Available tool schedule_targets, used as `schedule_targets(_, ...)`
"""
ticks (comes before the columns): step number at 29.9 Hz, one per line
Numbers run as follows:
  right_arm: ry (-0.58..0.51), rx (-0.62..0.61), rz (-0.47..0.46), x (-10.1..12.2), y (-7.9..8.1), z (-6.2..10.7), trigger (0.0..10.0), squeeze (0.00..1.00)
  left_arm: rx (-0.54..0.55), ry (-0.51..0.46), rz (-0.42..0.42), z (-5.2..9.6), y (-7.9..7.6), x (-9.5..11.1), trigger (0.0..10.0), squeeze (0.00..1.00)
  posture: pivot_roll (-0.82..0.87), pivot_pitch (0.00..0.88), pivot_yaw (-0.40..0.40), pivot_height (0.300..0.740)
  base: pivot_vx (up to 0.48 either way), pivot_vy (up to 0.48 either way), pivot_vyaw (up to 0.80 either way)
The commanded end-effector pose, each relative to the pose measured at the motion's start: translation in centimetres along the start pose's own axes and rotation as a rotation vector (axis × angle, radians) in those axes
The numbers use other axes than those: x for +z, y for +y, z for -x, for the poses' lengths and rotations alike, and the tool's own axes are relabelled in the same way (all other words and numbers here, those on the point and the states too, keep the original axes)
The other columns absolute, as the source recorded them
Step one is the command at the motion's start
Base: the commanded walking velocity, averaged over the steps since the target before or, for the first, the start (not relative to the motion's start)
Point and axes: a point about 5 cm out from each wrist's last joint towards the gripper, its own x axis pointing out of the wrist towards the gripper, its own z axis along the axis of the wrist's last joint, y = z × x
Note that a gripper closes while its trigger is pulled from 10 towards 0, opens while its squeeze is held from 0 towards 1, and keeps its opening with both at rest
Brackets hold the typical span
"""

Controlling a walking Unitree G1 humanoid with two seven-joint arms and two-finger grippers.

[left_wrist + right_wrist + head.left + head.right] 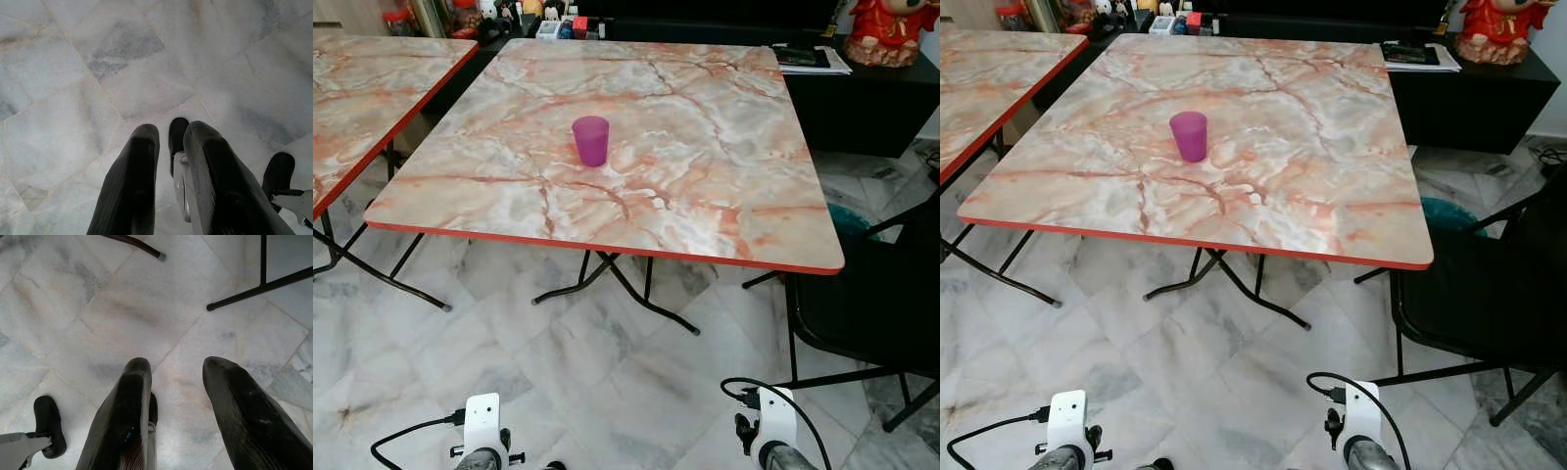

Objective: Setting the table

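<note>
1 purple plastic cup (pixel 590 140) stands upright near the middle of the marble-patterned folding table (pixel 724 211). Both arms hang low over the tiled floor: the left gripper (pixel 168 139) is slightly parted, the right gripper (pixel 176 377) spread, both empty. Best to step up square to the table edge before reaching.

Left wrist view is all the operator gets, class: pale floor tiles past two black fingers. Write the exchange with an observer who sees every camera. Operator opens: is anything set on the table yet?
Observer: One purple cup stands upright on the marble-patterned table.
Operator: Is the right arm working?
Observer: No, the right gripper points down at the floor, fingers apart, holding nothing.
Operator: Any seating nearby?
Observer: A black chair stands by the table's right side.
</note>
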Motion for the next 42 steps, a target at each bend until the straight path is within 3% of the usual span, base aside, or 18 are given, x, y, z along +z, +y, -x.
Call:
schedule_targets(1,0.018,-0.006,-0.013,-0.49,-0.22,0.11,10.0,0.0,0.003,0.017,-0.01,0.05,0.25,-0.32,10.0,0.0,0.0,0.165,-0.007,0.74,0.0,0.0,-0.8)
schedule_targets(8,0.02,-0.002,0.005,-0.48,-0.24,0.1,10.0,0.0,0.009,0.022,-0.013,0.05,0.29,-0.36,10.0,0.0,0.0,0.166,-0.006,0.74,0.0,0.0,-0.78)
schedule_targets(14,0.013,0.002,0.002,-0.45,-0.21,0.11,10.0,0.0,0.018,0.028,-0.025,0.04,0.38,-0.39,10.0,0.0,0.0,0.167,-0.006,0.74,0.042,0.0,0.0)
schedule_targets(33,0.016,0.004,0.004,-0.44,-0.19,0.1,10.0,0.0,0.013,0.032,-0.027,0.02,0.34,-0.35,10.0,0.0,0.0,0.164,-0.003,0.74,0.367,0.0,-0.16)
schedule_targets(42,0.018,0.009,0.003,-0.42,-0.11,0.08,10.0,0.0,0.005,0.023,-0.041,0.0,0.34,-0.18,10.0,0.0,0.0,0.162,-0.003,0.74,0.0,0.0,0.0)
